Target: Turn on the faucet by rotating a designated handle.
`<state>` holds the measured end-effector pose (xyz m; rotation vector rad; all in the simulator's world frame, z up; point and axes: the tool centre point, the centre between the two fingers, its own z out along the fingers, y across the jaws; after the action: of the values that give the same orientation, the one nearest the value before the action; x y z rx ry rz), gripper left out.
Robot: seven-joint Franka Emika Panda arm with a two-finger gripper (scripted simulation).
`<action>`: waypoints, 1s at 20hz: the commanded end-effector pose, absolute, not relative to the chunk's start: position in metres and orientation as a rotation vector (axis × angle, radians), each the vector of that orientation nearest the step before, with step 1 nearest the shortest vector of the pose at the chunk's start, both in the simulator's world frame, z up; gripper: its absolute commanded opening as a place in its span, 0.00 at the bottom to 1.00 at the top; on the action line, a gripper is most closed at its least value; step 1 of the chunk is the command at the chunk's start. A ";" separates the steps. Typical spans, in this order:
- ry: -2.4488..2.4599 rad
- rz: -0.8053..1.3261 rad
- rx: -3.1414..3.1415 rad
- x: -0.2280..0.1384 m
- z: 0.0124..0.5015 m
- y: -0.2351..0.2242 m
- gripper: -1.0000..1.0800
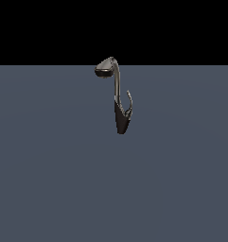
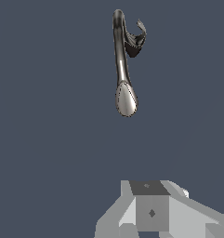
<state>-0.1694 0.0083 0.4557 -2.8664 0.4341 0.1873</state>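
A small dark metallic faucet (image 1: 117,94) stands on a flat, plain grey-blue surface (image 1: 49,165), close to the far edge of this surface in the exterior view and about in the middle between its side edges. The faucet has a tapered blackish base, a tall slim neck that bends over at the top, and a flat oval grey spout head which points to the exterior view's left. From the dark base a thin, curved, silvery-grey lever, the handle (image 1: 129,101), branches off on the exterior view's right; it rises like a hook, just beside the neck but not touching it higher up.

In the wrist view the same faucet (image 2: 121,65) is seen from above, with the oval spout head nearest to the camera and the handle (image 2: 139,33) curling away from the dark base next to the neck.

The robot arm does not appear in the exterior view. In the wrist view only a light grey, blocky part of the gripper (image 2: 153,211) is visible at the edge of the picture, well apart from the faucet. Its fingers are not clearly seen, so I cannot tell if the gripper is spread or closed. Nothing is visible between them.
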 end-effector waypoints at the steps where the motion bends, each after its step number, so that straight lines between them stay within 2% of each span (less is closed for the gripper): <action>1: 0.530 0.211 -2.813 -0.150 0.448 0.009 0.00; 20: 1.236 0.416 -2.311 -0.006 0.353 -0.011 0.00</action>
<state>-0.0170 -0.0075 0.3630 -2.3585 1.1805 0.3993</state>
